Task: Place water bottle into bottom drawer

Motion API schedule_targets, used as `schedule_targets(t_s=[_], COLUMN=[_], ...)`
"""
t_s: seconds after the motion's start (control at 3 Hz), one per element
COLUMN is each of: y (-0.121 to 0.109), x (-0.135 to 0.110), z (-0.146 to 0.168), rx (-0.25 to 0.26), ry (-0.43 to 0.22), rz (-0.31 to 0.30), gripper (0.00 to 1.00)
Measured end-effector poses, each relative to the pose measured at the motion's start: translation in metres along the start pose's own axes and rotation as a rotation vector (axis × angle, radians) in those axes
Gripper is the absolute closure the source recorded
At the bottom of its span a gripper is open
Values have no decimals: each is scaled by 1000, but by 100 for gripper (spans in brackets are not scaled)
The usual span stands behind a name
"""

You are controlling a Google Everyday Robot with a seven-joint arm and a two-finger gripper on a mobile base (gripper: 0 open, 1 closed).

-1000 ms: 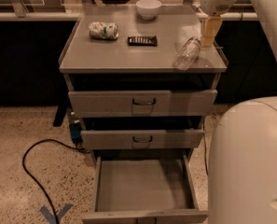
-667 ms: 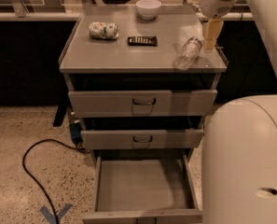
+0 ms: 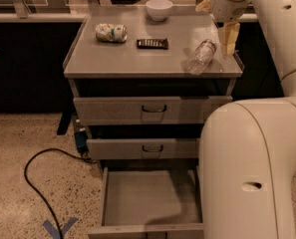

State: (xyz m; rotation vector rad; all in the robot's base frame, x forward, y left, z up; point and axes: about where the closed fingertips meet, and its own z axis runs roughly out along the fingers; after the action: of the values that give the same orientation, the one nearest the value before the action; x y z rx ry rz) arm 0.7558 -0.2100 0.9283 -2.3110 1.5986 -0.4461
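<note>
The tool (image 3: 229, 40) hangs just beside the bottle (image 3: 199, 59), which lies on the worktop (image 3: 137, 59). The tool is open. The bottom drawer (image 3: 147, 198) is pulled out.

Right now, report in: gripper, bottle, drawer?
Gripper above cabinet top, just right of water bottle. Bottle lying on its side near right edge. Bottom drawer open.

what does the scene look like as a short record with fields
water bottle: lying on its side, cabinet top, right front corner
end effector: pointing down, close beside the bottle's far end; contact unclear
bottom drawer: pulled open, bottle not in it
also on top: can on its side, dark bar, white bowl at back
</note>
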Motion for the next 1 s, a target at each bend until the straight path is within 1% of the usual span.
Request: schedule_targets(t_s=[0.33,0.67,1.0], y=[-9,-16,-21], x=[6,17,28], z=[8,22,38], rx=[-23,-25,-12], ry=[84,159,213], rz=[-65,-109,-116], gripper=[0,0,0])
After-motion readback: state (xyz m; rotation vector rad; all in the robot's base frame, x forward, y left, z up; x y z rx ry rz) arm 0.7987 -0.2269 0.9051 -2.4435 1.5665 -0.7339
